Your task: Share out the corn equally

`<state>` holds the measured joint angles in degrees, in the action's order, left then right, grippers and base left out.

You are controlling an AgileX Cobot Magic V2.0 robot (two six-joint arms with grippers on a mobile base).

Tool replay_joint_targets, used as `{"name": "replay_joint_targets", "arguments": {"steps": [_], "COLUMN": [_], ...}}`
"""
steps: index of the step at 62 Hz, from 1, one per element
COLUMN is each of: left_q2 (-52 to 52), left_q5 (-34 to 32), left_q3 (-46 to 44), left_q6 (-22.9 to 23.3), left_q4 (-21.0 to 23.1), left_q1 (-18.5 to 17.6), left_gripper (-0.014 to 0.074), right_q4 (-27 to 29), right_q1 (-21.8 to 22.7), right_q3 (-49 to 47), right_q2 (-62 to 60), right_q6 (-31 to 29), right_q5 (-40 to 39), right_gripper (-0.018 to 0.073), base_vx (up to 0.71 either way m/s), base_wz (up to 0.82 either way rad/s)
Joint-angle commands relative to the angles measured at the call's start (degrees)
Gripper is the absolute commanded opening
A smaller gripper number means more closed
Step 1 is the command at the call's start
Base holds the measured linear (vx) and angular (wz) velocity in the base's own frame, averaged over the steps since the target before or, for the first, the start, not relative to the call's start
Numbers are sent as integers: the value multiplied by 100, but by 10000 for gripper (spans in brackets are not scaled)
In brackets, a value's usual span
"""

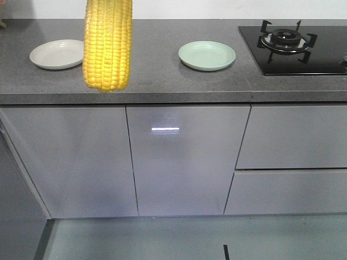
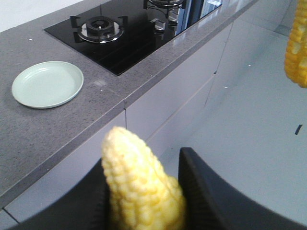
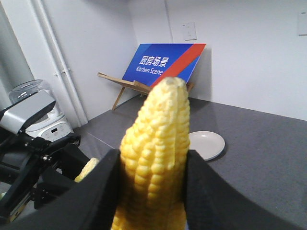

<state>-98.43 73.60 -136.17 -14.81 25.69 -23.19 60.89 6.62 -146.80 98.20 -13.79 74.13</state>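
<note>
Left cob [image 2: 139, 191] is sitting clamped between the dark jaws of the left gripper [image 2: 144, 177], tip pointing up and away, hanging off the counter edge over the floor. Right cob [image 3: 156, 158] is getting the same treatment: the right gripper [image 3: 153, 165] is closing firmly on its lower half, tip sticking up. Both cobs are riding in the air, neither touching a plate.

Front view is showing a foreground cob [image 1: 107, 46] hanging lengthwise close to the lens, its top cut off by the frame. It is surely one of the two held, but which one I cannot tell.

Green plate [image 1: 207, 55] is lying bare mid-counter. Beige plate [image 1: 57, 54] is lying bare to the left, well apart from it. Both are resting on the grey countertop [image 1: 162, 81], with the gas hob [image 1: 287, 39] at the far right.

Progress, as I judge it: nothing is delivered yet, with no corn on either plate. Two cobs are picked and waiting for placement, likely one per plate. No further cobs are showing anywhere, so the remaining share is not checkable here. A blue kitchen sign [image 3: 160, 62] is standing on a wooden easel at the left end of the counter.
</note>
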Motion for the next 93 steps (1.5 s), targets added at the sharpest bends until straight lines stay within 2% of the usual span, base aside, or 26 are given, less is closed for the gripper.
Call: {"name": "replay_joint_targets", "arguments": {"steps": [1, 93], "left_q2": [246, 228], "left_q5": [-186, -186], "left_q3": [-132, -132], "left_q6": [26, 26], "left_q4": [170, 170], "left_q1": [-38, -38], "left_gripper": [-8, -8], "right_q4": [207, 220], "right_q1": [16, 16], "right_q3": [-80, -80], "right_q2": [-171, -171], "right_q6": [-27, -27], "right_q5": [-26, -26], "right_gripper": [-1, -1], "base_vx": [0, 3], "base_wz": [-17, 1]}}
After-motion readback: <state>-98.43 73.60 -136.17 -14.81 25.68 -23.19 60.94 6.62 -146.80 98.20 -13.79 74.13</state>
